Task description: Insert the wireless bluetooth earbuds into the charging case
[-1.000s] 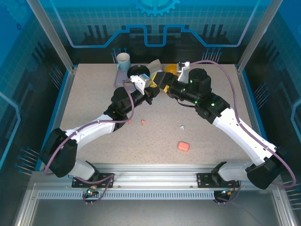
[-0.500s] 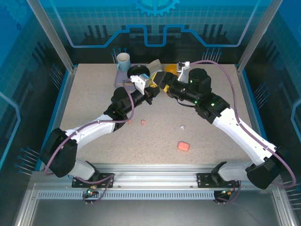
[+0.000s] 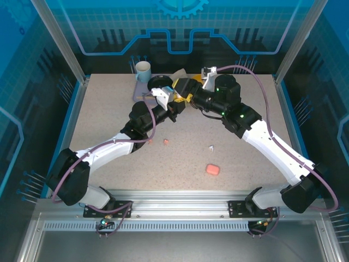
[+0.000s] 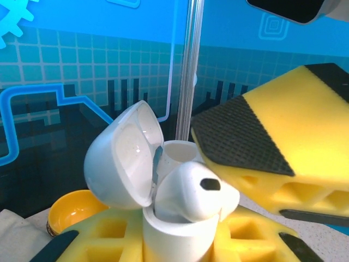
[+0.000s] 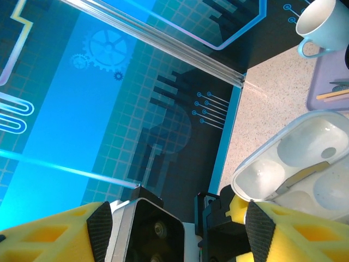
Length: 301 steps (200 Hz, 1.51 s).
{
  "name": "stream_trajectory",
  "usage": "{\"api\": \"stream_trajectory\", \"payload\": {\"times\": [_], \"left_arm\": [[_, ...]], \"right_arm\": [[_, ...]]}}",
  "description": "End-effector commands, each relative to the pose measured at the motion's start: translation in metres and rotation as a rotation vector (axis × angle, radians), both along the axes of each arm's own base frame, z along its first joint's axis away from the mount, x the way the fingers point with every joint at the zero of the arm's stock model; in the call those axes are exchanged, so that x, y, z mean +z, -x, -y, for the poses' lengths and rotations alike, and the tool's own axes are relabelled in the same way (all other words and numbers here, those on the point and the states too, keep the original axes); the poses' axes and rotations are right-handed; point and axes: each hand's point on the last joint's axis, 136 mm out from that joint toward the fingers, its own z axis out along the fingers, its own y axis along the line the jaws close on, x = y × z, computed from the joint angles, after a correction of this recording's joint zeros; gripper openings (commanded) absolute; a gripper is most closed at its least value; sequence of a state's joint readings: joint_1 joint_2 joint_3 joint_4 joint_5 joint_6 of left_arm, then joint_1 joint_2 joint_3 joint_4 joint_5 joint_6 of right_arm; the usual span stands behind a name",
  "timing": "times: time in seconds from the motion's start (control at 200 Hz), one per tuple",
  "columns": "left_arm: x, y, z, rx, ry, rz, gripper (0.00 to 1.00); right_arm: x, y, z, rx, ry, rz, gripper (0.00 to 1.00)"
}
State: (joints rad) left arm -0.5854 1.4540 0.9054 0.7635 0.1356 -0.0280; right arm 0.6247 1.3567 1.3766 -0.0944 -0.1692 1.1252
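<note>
At the far middle of the table (image 3: 109, 114), we see the left gripper (image 3: 169, 98) clenched on a white charging case (image 4: 180, 232), held upright between its yellow fingers. The case's lid (image 4: 122, 158) is flipped open to the left. A white earbud (image 4: 191, 191) sits tilted in the mouth of the case, its rounded end with a dark oval spot poking above the rim.

The right gripper (image 3: 186, 89) meets it from the opposite side with its jaws spread apart and nothing held between them. One of its yellow fingers (image 4: 272, 147), faced with a black ribbed pad, hangs just beside the earbud; we cannot tell whether they touch.

Nearer the arms' bases, a second white earbud (image 3: 211, 147) and a pink earbud (image 3: 166, 142) lie loose on the tabletop, well apart from each other. A closed pink case (image 3: 212, 170) rests closer to the front edge. A pale mug (image 3: 143, 71) stands at the back left.
</note>
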Motion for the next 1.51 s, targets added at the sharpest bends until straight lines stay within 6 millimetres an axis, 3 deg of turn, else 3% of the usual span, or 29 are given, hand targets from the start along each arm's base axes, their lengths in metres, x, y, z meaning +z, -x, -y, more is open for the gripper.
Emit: {"api": "stream_trajectory", "payload": {"times": [0.0, 0.345, 0.55, 0.765, 0.95, 1.501], "left_arm": [[0.011, 0.009, 0.003, -0.032, 0.030, 0.033, 0.00], [0.011, 0.010, 0.001, -0.033, 0.035, 0.029, 0.00], [0.010, 0.011, 0.000, -0.029, 0.035, 0.019, 0.00], [0.015, 0.010, 0.000, -0.026, 0.028, 0.024, 0.00], [0.016, 0.009, 0.002, -0.029, 0.029, 0.023, 0.00], [0.020, 0.011, 0.002, -0.038, 0.028, 0.027, 0.00]], "right_arm": [[0.010, -0.005, 0.003, -0.007, 0.004, 0.035, 0.69], [0.026, -0.015, 0.023, -0.053, 0.049, 0.105, 0.69], [0.035, -0.005, 0.026, -0.015, 0.056, 0.127, 0.69], [0.015, 0.022, 0.020, 0.060, 0.072, 0.067, 0.69], [0.008, 0.033, 0.010, 0.093, 0.067, 0.047, 0.69], [-0.018, 0.020, -0.007, 0.117, 0.083, -0.012, 0.68]]}}
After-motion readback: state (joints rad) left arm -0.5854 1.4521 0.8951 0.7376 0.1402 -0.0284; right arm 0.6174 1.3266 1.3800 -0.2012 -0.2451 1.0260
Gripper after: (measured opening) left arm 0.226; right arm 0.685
